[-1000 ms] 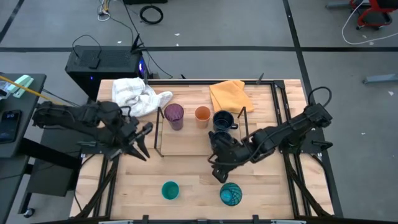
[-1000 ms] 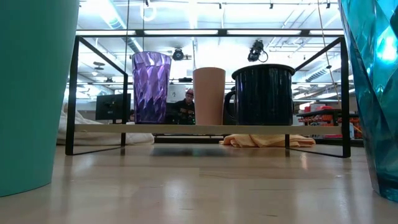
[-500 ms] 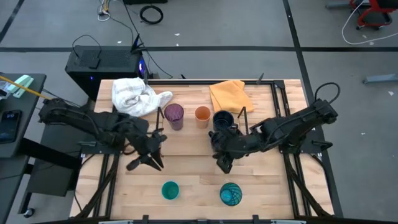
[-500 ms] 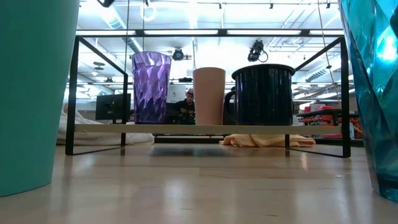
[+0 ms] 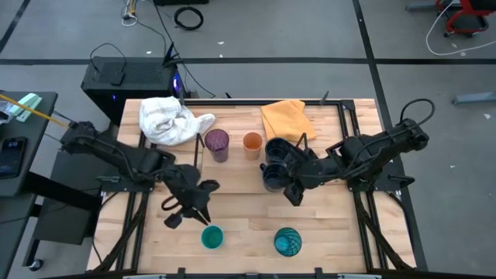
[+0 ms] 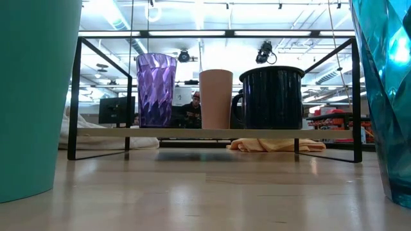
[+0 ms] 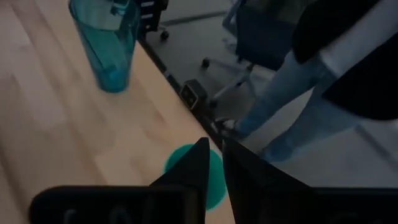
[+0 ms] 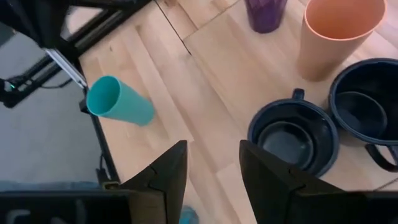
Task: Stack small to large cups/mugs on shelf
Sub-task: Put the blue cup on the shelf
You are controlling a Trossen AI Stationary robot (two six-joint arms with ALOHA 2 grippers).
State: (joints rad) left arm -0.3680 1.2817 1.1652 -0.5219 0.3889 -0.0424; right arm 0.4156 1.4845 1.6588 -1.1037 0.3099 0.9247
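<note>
The purple tumbler (image 5: 217,143), orange cup (image 5: 253,143) and a navy mug (image 5: 277,149) stand in a row on the black wire shelf (image 5: 197,167). The second navy mug (image 5: 271,177) stands upright just in front of the first. My right gripper (image 8: 214,168) is open and empty, just right of this mug. The small teal cup (image 5: 211,237) and the patterned teal-blue cup (image 5: 287,242) stand on the table near its front edge. My left gripper (image 7: 214,163) is shut and hovers above the small teal cup (image 7: 214,177).
A white cloth (image 5: 167,118) and a yellow cloth (image 5: 285,118) lie at the table's far edge behind the shelf. A person (image 7: 323,74) and a chair stand past the near edge. Bare wood (image 5: 248,217) lies between the shelf and the two front cups.
My left gripper has gone toward the near edge and rightward, from beside the shelf's left end to above the small teal cup. My right gripper has drawn back toward the table's right and far side, uncovering the second navy mug in front of the first.
</note>
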